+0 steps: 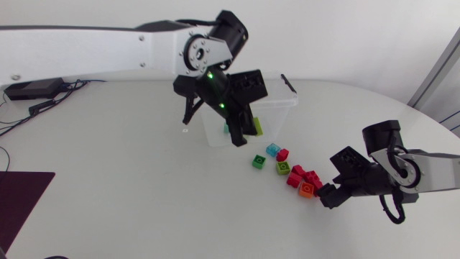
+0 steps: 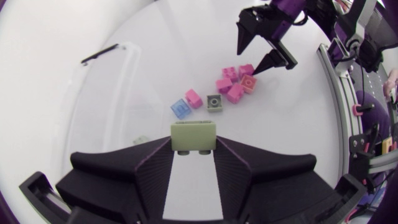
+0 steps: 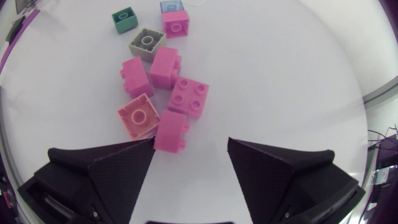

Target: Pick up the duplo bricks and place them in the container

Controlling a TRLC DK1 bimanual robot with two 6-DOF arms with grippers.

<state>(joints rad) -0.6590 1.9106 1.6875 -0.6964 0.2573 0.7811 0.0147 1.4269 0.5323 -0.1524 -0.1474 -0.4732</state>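
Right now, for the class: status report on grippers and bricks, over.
Left gripper shut on green brick, at container. Right gripper open beside brick cluster. Nothing blocking.

No text, label, number or sign is legible on anything in view.

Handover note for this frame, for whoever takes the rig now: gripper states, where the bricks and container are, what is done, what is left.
Left gripper: shut on a lime brick, held in front of the clear container, not yet released.
Right gripper: open, low over the table at the near end of the loose bricks, with a red brick just ahead of one finger.
Done: a teal piece seems to lie in the container; I cannot tell more.
Left: drop the lime brick, then move about nine bricks (red, orange, green, blue) from the table beside the container.
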